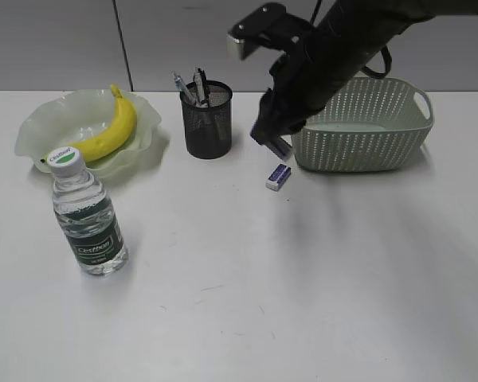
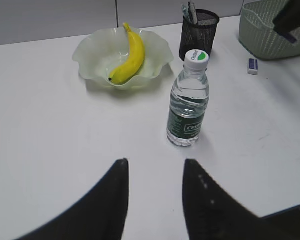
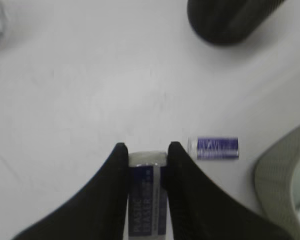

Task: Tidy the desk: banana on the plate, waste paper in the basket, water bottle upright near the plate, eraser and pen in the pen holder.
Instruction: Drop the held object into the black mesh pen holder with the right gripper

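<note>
Nearest exterior camera: water bottle [image 1: 88, 215], upright on the desk [image 1: 239, 318], cap on, just in front of the plate [image 1: 40, 127]. Banana [image 1: 115, 127] lay inside the plate, curved along its right half. Pen holder [image 1: 207, 119] stood right of the plate, several pens upright in it. Basket [image 1: 366, 123] sat at the back right; contents could not be made out.

Left gripper [image 2: 155, 175] hung high over bare desk, jaws spread, nothing between them; bottle stood ahead of it.

Right gripper [image 3: 146, 155] was raised above the desk between pen holder and basket, jaws pinched on an eraser [image 3: 147, 200] with a blue sleeve and white end, held lengthwise between the fingers. Second eraser [image 1: 278, 176], also blue-and-white, lay flat on the desk below, just left of the basket's front corner, apart from the gripper.

Waste paper could not be located in any view.
</note>
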`<control>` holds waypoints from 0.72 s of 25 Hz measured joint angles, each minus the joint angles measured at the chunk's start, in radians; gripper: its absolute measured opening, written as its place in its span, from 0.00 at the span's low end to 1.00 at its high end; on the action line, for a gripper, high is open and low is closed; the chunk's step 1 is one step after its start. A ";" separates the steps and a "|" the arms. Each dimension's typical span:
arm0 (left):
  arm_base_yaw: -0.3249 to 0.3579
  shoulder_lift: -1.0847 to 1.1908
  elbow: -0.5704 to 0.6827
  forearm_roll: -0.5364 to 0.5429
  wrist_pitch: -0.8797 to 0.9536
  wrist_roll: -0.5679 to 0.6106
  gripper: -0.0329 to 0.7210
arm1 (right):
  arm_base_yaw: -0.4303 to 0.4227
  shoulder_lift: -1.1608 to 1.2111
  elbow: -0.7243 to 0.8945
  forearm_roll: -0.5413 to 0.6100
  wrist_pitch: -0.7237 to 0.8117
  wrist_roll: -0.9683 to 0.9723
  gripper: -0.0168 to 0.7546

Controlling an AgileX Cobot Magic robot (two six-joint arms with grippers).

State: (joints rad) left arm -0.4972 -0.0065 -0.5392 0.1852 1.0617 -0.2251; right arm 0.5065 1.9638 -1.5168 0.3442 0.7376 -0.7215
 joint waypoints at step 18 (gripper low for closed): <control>0.000 0.000 0.000 0.000 0.000 0.000 0.41 | 0.060 0.163 -0.113 0.537 -0.639 -0.303 0.27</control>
State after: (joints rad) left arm -0.4972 -0.0065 -0.5392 0.1852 1.0617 -0.2251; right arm 0.5660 2.1270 -1.6294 0.8815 0.0988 -1.0244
